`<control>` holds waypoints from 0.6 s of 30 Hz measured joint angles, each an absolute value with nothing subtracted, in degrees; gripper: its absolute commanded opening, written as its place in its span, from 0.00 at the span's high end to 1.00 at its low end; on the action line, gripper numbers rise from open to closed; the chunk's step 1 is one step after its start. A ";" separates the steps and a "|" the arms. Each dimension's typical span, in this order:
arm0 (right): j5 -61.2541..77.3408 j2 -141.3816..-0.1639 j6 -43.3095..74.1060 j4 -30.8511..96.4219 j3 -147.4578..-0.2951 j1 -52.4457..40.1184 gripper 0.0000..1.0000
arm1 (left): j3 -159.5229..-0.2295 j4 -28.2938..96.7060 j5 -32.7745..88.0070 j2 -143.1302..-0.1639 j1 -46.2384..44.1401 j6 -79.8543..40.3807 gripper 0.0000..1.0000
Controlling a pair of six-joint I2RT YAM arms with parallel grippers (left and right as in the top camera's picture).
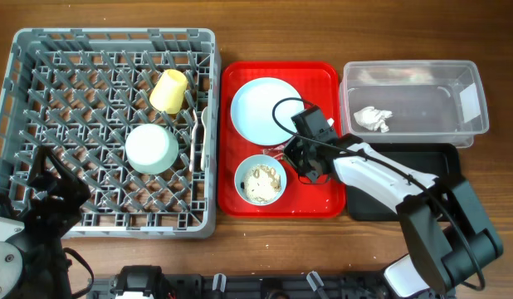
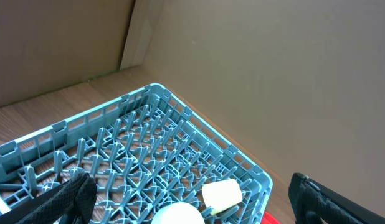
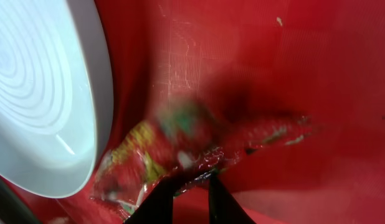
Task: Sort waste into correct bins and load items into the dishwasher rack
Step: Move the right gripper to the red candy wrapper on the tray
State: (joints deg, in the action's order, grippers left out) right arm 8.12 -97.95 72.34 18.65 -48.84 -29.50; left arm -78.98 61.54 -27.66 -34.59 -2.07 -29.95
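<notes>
On the flat red serving tray [image 1: 323, 83], just beside the light blue plate [image 1: 265, 108], the right pincer [image 3: 191, 186] is down on the small red snack wrapper [image 3: 174, 155]. Its two fingers are drawn nearly together with the wrapper's crinkled lower edge between them; the wrist view is blurred, yet it reads as a pinch on the film. The wrapper lies on the tray close to the plate's rim, and I cannot tell whether the two touch. It looks like thin, very light film: soft, springy, glossy and probably slippery, so a hold on a bunched fold or the crimped end should serve better than one on a single smooth layer (which could slide out on the lift). It does not look fragile, so a firm squeeze should do no harm. Over at the other side of the worktop [image 1: 240, 249], the left pincer [image 2: 189, 193] hangs released, fingers spread wide above the grey dishwasher rack [image 1: 115, 35], where the yellow cup [image 1: 168, 91] and one pale blue bowl [image 1: 152, 148] sit. The crumpled napkin [image 1: 373, 119] is in the clear tub [image 1: 481, 108], the black tray [image 1: 431, 158] lies beside it partly under the arm, and the second bowl [image 1: 261, 180], holding rice-like scraps, is on the red tray.
</notes>
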 measured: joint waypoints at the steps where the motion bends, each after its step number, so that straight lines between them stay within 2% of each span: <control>1: 7.40 -98.06 72.71 18.57 -48.84 -29.50 0.96 | -78.98 61.52 -27.66 -34.59 -2.07 -29.93 0.00; 8: 5.72 -97.01 71.33 18.37 -48.82 -29.47 0.96 | -78.98 61.52 -27.66 -34.59 -2.07 -29.93 0.00; 13: 2.87 -84.29 66.63 22.72 -48.82 -29.50 0.96 | -78.98 61.52 -27.66 -34.59 -2.07 -29.95 0.00; 14: 1.58 -81.10 66.17 24.36 -48.82 -29.50 0.92 | -78.98 61.54 -27.66 -34.59 -2.07 -29.95 0.00; 15: 0.58 -78.41 65.89 25.61 -48.84 -29.47 0.64 | -78.98 61.52 -27.66 -34.59 -2.07 -29.93 0.00; 18: 0.45 -76.49 65.71 26.35 -48.84 -29.50 0.34 | -78.98 61.52 -27.66 -34.59 -2.07 -29.95 0.00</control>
